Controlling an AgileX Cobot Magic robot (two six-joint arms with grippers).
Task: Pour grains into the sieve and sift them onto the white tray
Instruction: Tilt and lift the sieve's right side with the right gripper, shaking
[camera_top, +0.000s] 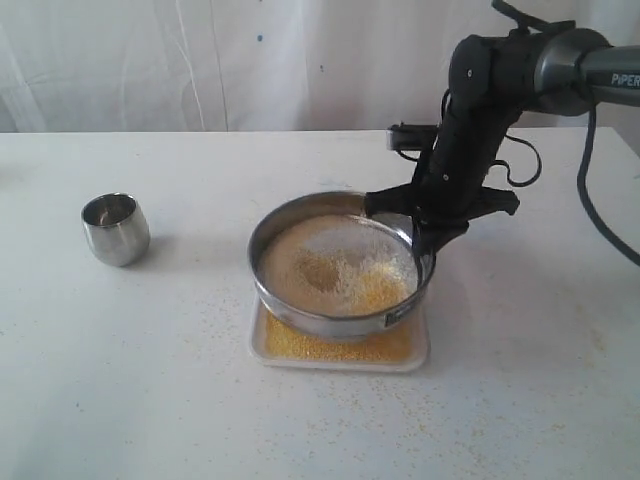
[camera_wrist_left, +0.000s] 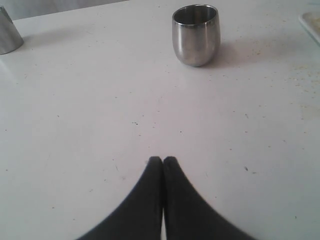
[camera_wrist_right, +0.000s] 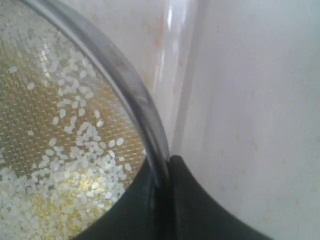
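Right end effector (camera_wrist_right: 164, 167) pinches the sieve (camera_top: 320, 322), seemingly lifted; left end effector (camera_wrist_left: 163, 160) pressed together.

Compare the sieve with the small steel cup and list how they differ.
The sieve is wide and shallow; the cup is small, narrow and deeper. The sieve holds grains; the cup looks empty. The right end effector grips the sieve's rim over the white tray; the cup stands free on the table. Both are round, shiny steel.
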